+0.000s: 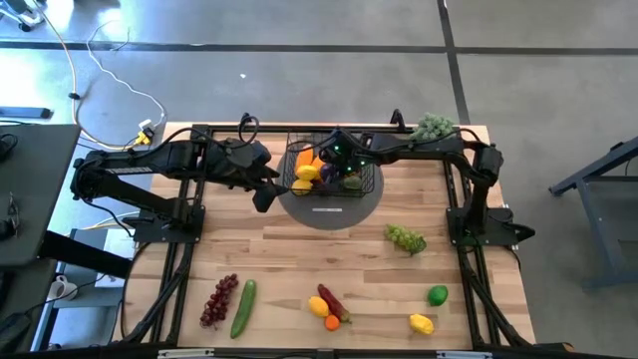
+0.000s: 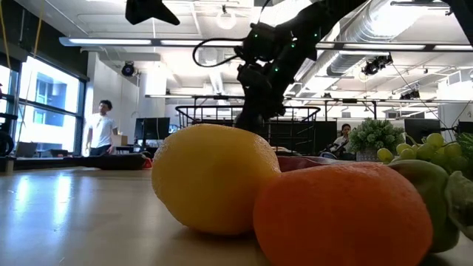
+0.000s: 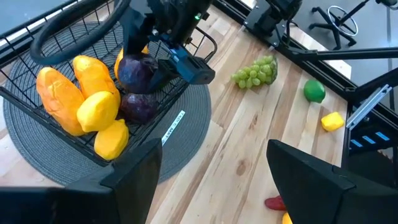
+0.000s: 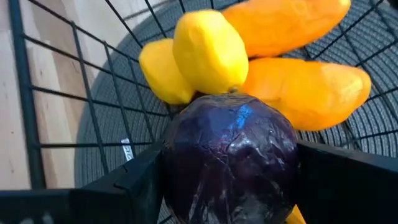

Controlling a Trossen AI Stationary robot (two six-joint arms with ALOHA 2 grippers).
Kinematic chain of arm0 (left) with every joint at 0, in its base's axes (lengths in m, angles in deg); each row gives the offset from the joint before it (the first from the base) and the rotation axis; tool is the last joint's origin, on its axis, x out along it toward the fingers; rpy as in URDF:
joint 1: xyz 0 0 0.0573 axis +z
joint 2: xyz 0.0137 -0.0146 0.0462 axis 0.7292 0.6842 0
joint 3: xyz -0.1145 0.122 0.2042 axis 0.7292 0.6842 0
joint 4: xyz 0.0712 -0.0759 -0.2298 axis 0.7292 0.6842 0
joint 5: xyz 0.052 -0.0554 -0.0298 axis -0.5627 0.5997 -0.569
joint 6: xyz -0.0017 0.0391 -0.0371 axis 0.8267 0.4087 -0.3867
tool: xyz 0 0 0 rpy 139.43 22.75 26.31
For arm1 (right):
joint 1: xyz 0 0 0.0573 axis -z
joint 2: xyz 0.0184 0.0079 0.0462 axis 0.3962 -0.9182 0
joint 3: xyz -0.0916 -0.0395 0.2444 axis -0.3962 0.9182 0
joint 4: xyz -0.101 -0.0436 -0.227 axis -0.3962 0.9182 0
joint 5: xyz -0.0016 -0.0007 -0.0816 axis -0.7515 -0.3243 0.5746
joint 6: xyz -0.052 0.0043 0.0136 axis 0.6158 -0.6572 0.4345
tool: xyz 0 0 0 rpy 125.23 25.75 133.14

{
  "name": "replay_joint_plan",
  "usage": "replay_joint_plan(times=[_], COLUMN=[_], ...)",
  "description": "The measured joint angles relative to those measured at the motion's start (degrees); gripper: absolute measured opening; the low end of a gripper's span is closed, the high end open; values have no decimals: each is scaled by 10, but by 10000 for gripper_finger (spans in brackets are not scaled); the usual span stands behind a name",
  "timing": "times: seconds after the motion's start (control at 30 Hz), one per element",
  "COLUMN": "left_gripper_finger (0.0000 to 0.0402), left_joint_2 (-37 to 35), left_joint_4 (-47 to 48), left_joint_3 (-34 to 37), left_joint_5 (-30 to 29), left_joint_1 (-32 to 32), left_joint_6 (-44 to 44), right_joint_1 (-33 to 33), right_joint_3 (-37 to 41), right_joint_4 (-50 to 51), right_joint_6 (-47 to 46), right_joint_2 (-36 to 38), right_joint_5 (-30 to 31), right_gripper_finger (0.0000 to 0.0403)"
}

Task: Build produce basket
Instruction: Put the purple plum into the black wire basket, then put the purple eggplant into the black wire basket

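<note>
Two arms are meeting at the black wire basket [image 1: 364, 178], which is sitting on a round grey mat [image 1: 329, 211] at twelve o'clock on the table, as the right gripper [image 4: 230, 186] is holding a dark purple plum [image 4: 231, 158] clamped between its fingers just above the fruit inside. Two lemons [image 3: 98, 112] and two orange mangoes [image 3: 59, 99] are lying in the basket beside another purple fruit [image 3: 138, 107]. The left gripper [image 3: 214, 180] is hovering at the basket's nine o'clock side, fingers spread and carrying nothing. The plum is nearly round, so it shows no clear long axis; the mangoes are lying crosswise on the basket's floor, side by side. Letting go from this height looks risky: the plum could roll off the heaped lemons, or the fingers could catch the wire rim on the way out and drag the basket off its mat. Green grapes [image 1: 406, 238] are waiting at three o'clock, red grapes [image 1: 218, 299] and a cucumber [image 1: 242, 307] at seven, a lime [image 1: 437, 295] and another lemon [image 1: 421, 323] at five.
</note>
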Motion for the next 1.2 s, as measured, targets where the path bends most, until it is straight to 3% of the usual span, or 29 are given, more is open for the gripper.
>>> replay_joint_plan(times=[0.17,0.47,1.2], left_gripper_finger=[278,278,278], left_joint_2=[0,0,0], left_joint_4=[2,7,158], left_joint_3=[0,0,0], left_joint_5=[6,10,35], left_joint_1=[0,0,3], left_joint_6=[0,-1,12], right_joint_1=[0,0,-1], right_joint_3=[0,0,0], right_joint_4=[5,24,49], right_joint_6=[-4,-31,-142], right_joint_2=[-1,-1,73], right_joint_5=[15,24,23], right_gripper_finger=[258,315,319])
